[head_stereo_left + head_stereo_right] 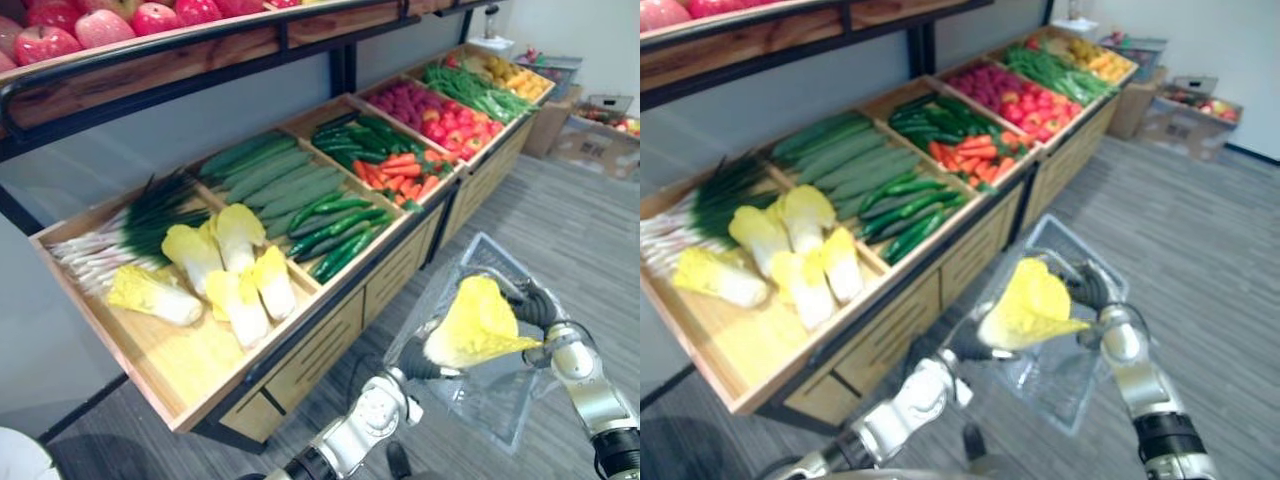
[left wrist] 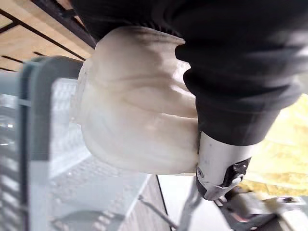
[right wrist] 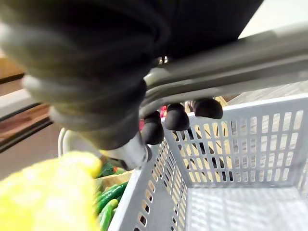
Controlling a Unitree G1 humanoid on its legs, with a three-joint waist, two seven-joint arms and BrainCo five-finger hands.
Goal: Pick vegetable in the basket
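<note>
The cabbage hangs over the open top of the grey basket, clear of the wooden display shelf where other cabbages lie. Its long axis is tilted: the pale stalk end sits low in the left hand, which is curled around it, and the yellow leafy end rises up and across toward the right hand. The left hand is therefore the one carrying it, and the basket lies directly below and slightly beyond that hand, so my guess is that the next move is a short drop and release, not a reach. The right hand is wrapped around the basket's handle, with its dark fingertips hooked under the bar, holding the basket tipped toward the shelf. It is hard to tell whether the leaves are already below the rim or only above it: in the right wrist view the yellow leaf sits near the basket's corner, and the cabbage hides most of the left hand's fingers in the head views.
</note>
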